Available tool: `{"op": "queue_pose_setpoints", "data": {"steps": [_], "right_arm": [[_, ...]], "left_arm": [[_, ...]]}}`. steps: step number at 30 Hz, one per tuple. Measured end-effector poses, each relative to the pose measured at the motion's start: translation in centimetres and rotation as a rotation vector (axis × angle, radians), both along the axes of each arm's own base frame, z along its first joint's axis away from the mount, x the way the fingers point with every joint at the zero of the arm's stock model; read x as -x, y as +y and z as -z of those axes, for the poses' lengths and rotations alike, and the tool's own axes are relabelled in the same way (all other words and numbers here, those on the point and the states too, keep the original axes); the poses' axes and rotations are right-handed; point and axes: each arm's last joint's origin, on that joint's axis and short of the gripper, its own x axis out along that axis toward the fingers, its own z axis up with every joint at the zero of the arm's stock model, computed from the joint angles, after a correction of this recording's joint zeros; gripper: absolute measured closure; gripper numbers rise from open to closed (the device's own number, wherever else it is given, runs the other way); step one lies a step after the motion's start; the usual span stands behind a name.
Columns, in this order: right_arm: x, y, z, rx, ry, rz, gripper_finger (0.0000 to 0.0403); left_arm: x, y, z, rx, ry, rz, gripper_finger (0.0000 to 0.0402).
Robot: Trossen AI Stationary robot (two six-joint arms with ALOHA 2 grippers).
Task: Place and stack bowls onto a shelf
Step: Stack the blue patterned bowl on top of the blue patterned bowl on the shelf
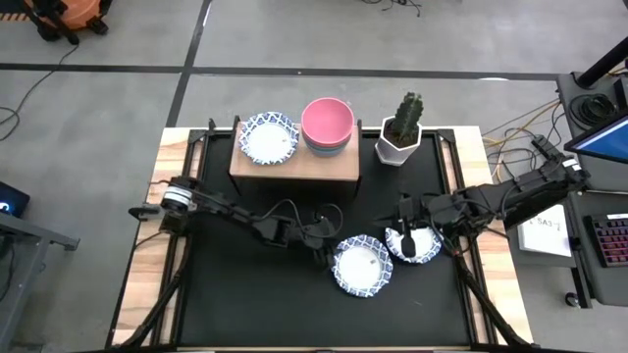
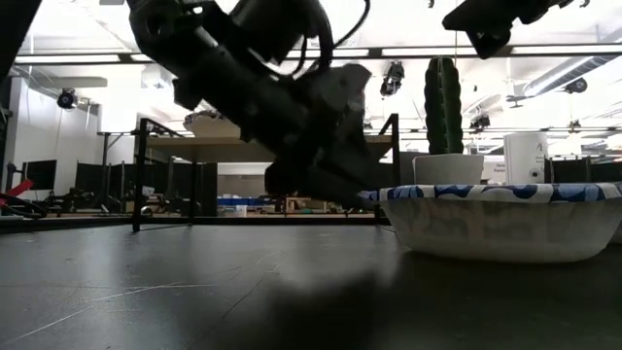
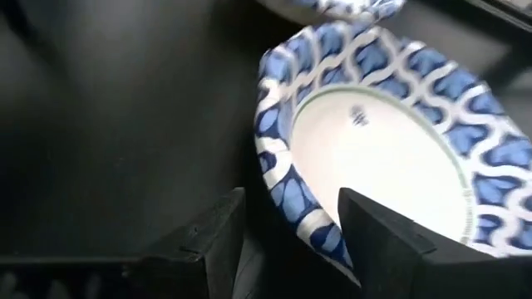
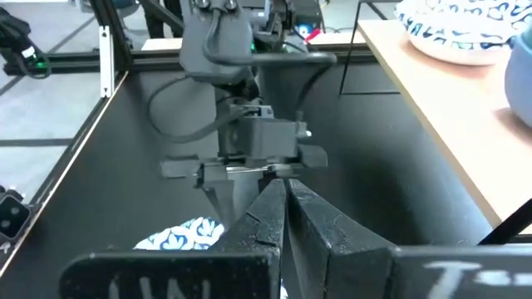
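My left fingers (image 3: 291,237) stand open around the rim of a patterned bowl (image 3: 382,158).

One finger is outside the near rim and one inside; the bowl lies on the worktop (image 1: 245,284), stretching away from my fingers. The shelf (image 1: 294,169) is well apart. My right fingers (image 4: 284,218) are pressed together over a second patterned bowl (image 1: 414,245); whether they pinch its rim is hidden.

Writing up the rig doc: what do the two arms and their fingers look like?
Both arms are dark, near-black jointed links with loose black cables looping along them. The left arm has a silver-grey ring near its base. The left gripper has blocky, wedge-shaped black fingers. The right gripper has tapered matte-black fingers; white lettering marks its body.
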Motion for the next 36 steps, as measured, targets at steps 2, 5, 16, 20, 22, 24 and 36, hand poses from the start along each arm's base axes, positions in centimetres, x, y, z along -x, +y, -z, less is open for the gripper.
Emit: {"op": "queue_pose_setpoints", "data": {"steps": [2, 5, 16, 20, 22, 24, 36], "right_arm": [[0.0, 0.0, 0.1, 0.001, 0.004, 0.0, 0.0394], [-0.1, 0.0, 0.1, 0.001, 0.005, 0.0, 0.0394], [0.0, -0.1, 0.2, 0.017, 0.01, 0.021, 0.0394], [0.0, -0.1, 0.2, 0.018, 0.01, 0.021, 0.0394], [0.0, -0.1, 0.2, 0.017, 0.01, 0.021, 0.0394], [0.0, -0.1, 0.2, 0.017, 0.011, 0.021, 0.0394], [0.0, -0.1, 0.3, 0.018, 0.017, 0.021, 0.0394]], "left_arm": [[-0.3, 0.0, 0.4, 0.021, 0.005, -0.014, 0.023], [-0.6, -0.1, 0.6, 0.044, 0.002, -0.022, 0.0238], [-1.0, -0.2, 0.7, 0.07, 0.029, -0.04, 0.0361], [-1.0, -0.2, 0.4, 0.073, 0.021, -0.041, 0.039], [-0.9, -0.2, 0.0, 0.066, 0.021, -0.029, 0.039], [-0.9, -0.3, -0.7, 0.071, 0.009, 0.008, 0.0396], [4.3, 0.6, -12.4, -0.057, -0.069, 0.141, 0.04]]}}
